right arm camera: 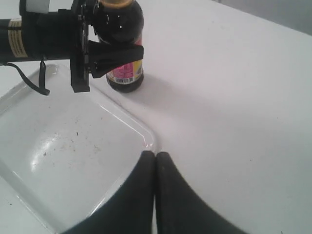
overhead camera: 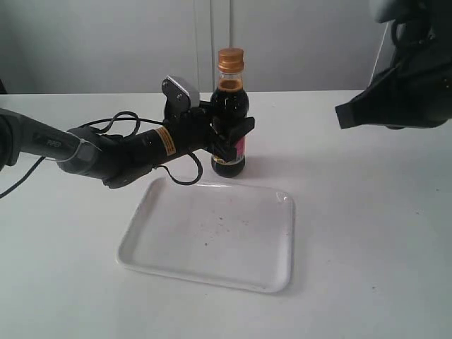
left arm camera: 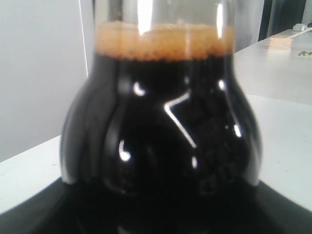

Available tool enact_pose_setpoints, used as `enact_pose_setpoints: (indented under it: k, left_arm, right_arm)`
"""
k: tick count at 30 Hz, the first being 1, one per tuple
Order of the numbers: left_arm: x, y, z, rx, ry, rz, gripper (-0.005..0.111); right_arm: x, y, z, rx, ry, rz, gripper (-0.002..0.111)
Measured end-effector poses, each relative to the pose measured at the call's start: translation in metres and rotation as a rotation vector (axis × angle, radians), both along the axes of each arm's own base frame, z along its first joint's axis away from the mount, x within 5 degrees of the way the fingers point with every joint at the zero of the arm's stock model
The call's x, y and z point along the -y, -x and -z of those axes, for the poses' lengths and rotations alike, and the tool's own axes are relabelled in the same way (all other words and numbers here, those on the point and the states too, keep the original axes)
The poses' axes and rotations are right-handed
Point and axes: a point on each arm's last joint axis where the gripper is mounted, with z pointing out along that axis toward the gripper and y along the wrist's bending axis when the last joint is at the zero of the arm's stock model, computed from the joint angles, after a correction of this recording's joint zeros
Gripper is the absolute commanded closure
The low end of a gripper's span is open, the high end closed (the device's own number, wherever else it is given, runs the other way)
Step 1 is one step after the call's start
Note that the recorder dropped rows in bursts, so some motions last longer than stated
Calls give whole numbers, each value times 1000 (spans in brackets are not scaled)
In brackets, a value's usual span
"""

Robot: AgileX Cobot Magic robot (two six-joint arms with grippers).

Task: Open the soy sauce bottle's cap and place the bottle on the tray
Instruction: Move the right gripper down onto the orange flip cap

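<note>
The soy sauce bottle point(overhead camera: 229, 120) stands upright on the white table just behind the tray point(overhead camera: 212, 236), its orange-gold cap point(overhead camera: 230, 58) down on the neck. My left gripper point(overhead camera: 232, 138) is shut on the bottle's body from the left side. The dark bottle point(left arm camera: 161, 126) fills the left wrist view, with a band of foam at the liquid's top. In the right wrist view the bottle point(right arm camera: 122, 44) and the left gripper's fingers point(right arm camera: 114, 56) around it show beyond the tray point(right arm camera: 73, 146). My right gripper point(right arm camera: 155, 156) is shut and empty, hovering high at the right point(overhead camera: 346, 113).
The tray's floor carries a few dark specks point(overhead camera: 219, 220). A small wooden block point(left arm camera: 281, 41) lies on a far table in the left wrist view. A black cable point(overhead camera: 127, 120) loops off the left arm above the table.
</note>
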Motion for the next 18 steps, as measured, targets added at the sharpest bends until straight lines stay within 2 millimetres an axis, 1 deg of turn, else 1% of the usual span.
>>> enact_pose_setpoints:
  k: [9, 18]
  left_arm:
    - [0, 0, 0, 0, 0, 0, 107]
    - [0, 0, 0, -1, -1, -1, 107]
  right_arm:
    - [-14, -30, 12, -115, 9, -52, 108]
    - [-27, -60, 18, -154, 12, -97, 108]
